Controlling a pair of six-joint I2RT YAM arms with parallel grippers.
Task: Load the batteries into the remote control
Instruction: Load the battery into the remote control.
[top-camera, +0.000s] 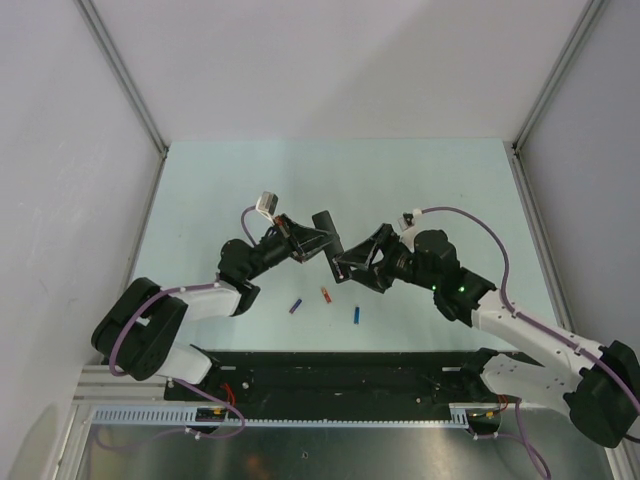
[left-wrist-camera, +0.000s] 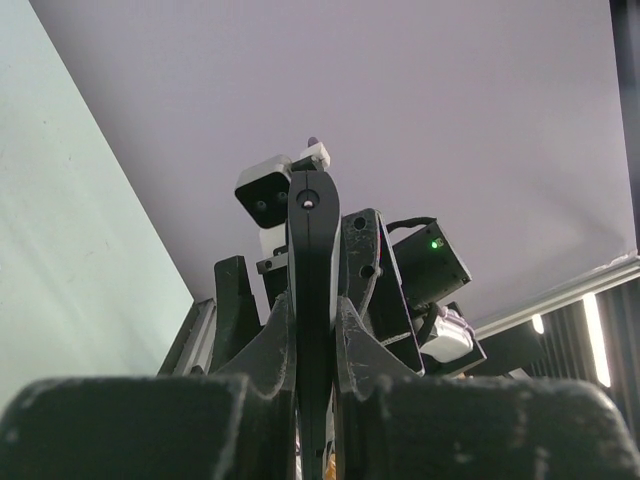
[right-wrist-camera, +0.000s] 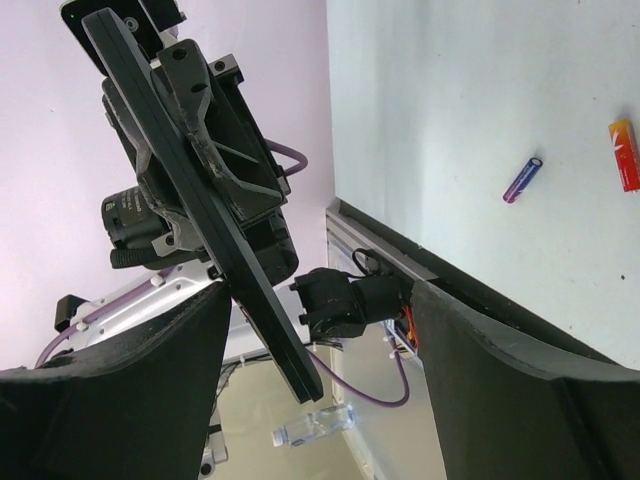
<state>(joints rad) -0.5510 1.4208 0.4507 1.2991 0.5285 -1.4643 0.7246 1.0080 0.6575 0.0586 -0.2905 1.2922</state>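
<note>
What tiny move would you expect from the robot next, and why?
Probably the right jaws closing on the slim black remote control: they stand open, seemingly around its free end, while the left jaws clamp it in the air. The purple-blue battery and red-orange battery lie on the pale table, unloaded.

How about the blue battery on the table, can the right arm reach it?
Probably yes: the blue battery lies in the open near the right gripper, whose jaws stand wide open; nothing blocks the way.
</note>
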